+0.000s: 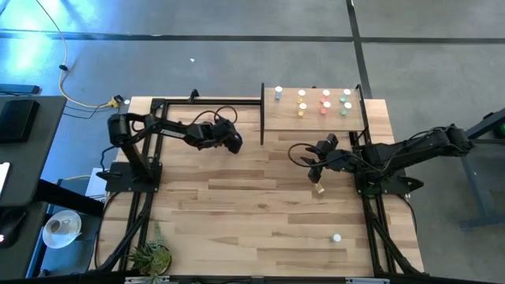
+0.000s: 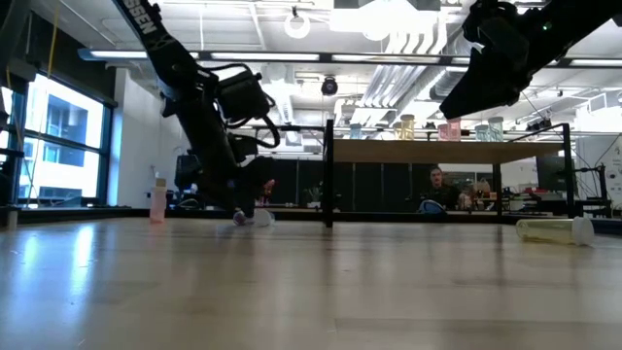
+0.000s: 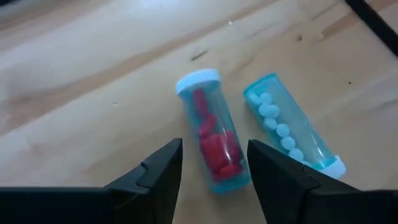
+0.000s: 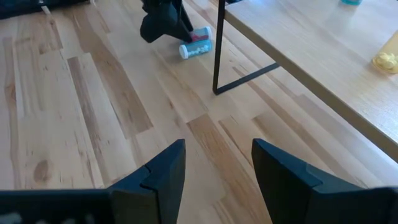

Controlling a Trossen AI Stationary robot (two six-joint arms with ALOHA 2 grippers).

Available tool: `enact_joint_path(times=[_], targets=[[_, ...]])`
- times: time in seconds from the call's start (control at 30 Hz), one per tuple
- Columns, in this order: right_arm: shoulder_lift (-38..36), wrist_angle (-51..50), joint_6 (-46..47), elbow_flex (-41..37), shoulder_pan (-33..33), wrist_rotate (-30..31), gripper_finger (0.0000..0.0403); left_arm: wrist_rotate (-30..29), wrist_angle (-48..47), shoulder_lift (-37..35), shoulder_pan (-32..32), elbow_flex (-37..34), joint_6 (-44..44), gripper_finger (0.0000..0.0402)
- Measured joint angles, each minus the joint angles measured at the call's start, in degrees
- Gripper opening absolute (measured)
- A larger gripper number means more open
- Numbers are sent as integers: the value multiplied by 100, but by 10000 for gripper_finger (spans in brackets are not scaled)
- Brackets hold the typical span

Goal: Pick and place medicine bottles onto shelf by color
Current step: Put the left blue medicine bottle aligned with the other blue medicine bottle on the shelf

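Black left pincer found low over the desk, released, fingers spread to either side of a red bottle. Saw no finger touching it. Noted the red bottle lying on its side, white cap pointing away from the pincer. Just beside it, a blue bottle also on its side, cap turned the other way; could not tell whether the two touched. Placed both, from above, near the shelf's left front upright, on the desk and not on the shelf.

Found the right pincer raised over the desk in front of the shelf, released as well, nothing between its fingers. Spotted a yellow bottle lying on the desk just in front of that pincer, apart from it. Spotted one more bottle well apart, near the desk's front right corner; colour too small to tell.

Counted seven standing bottles on the shelf board, towards its back: one alone at the left, then a yellow pair, a red pair and a green pair.
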Motion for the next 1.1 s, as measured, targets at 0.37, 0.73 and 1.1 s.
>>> enact_joint_path(times=[0.37, 0.73, 1.1], targets=[[0, 82, 37, 0, 2, 0, 177, 29, 50, 204, 19, 4, 97, 147], [0, 258, 37, 0, 2, 0, 177, -22, 50, 204, 31, 4, 439, 87], [0, 347, -21, 0, 2, 2, 177, 55, -10, -299, 70, -13, 1068, 100]])
